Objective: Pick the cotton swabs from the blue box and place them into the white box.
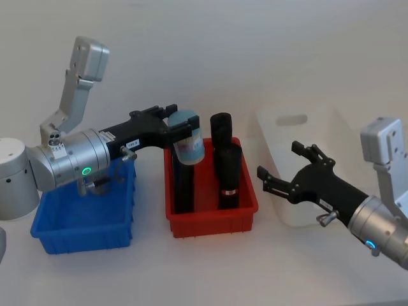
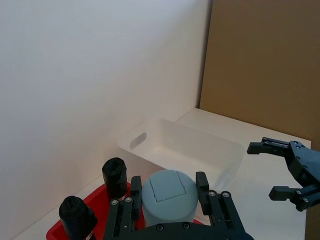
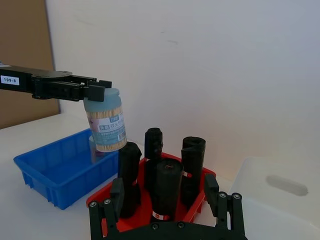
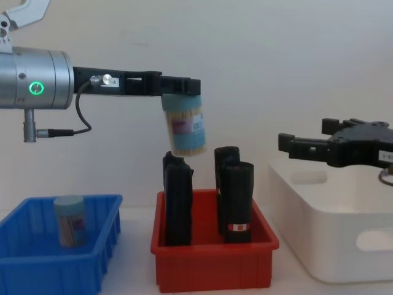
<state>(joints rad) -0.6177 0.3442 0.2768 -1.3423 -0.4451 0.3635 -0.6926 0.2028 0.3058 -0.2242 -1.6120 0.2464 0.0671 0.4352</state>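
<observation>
My left gripper (image 1: 183, 121) is shut on a cotton swab jar (image 1: 190, 146) with a pale blue lid, gripping it at the lid. The jar (image 4: 184, 130) hangs tilted in the air above the red bin's left side. A second jar of cotton swabs (image 4: 69, 220) stands in the blue box (image 4: 37, 270) at the left. The white box (image 1: 299, 191) sits at the right. My right gripper (image 1: 280, 162) hovers open over its near left part with nothing between its fingers.
The red bin (image 1: 213, 220) stands between the blue box (image 1: 83, 229) and the white box, holding several tall black cylinders (image 4: 236, 196) with a red-white band. The held jar is just above the tallest cylinder tops. A white wall runs behind the table.
</observation>
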